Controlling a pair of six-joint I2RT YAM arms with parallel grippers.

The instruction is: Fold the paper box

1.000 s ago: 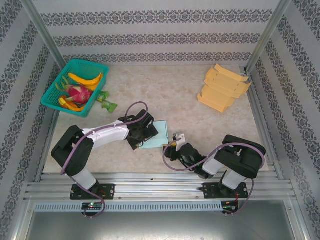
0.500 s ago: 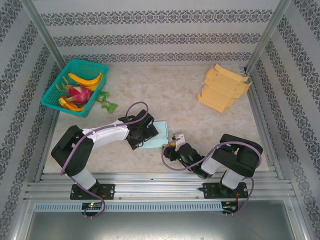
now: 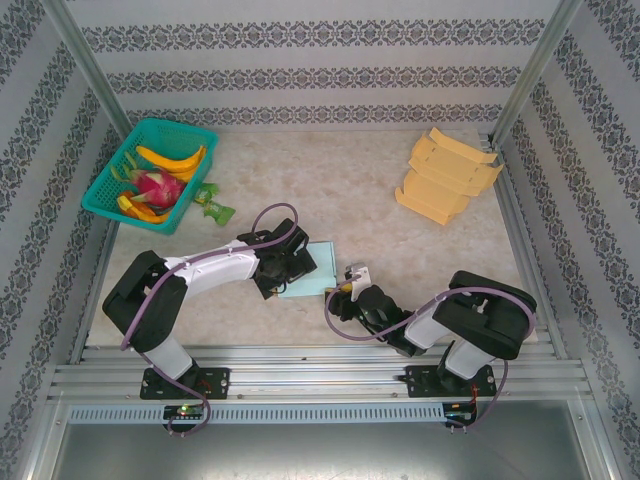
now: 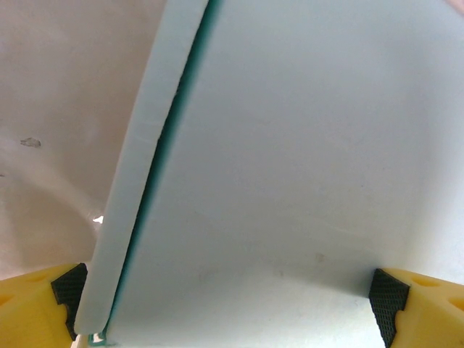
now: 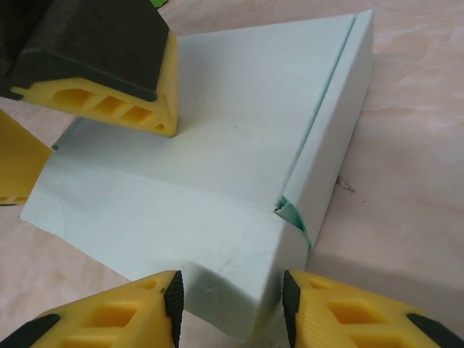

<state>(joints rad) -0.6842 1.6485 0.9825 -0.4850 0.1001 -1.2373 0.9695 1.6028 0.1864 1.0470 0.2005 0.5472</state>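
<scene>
The paper box [image 3: 312, 270], pale green and partly folded, lies flat on the table near the front middle. My left gripper [image 3: 287, 266] is at its left side, and the box's panel [image 4: 290, 145] spans the space between the wide-open jaws [image 4: 226, 304]. One left finger [image 5: 101, 65] rests on the box's top face. My right gripper [image 3: 350, 284] comes in from the right. Its jaws [image 5: 232, 297] straddle the box's near corner [image 5: 239, 246] and are open, with a gap at the right pad [image 5: 290, 297]. A raised side flap [image 5: 330, 145] runs along the box's right edge.
At the back left, a teal basket [image 3: 112, 190] holds bananas and a dragon fruit, with a green packet [image 3: 212, 208] beside it. A stack of flat orange boxes [image 3: 445, 175] sits at the back right. Metal rails [image 3: 320, 378] run along the near edge.
The right arm's elbow has shifted a little, in and back out. The box and the left arm stay where they were.
</scene>
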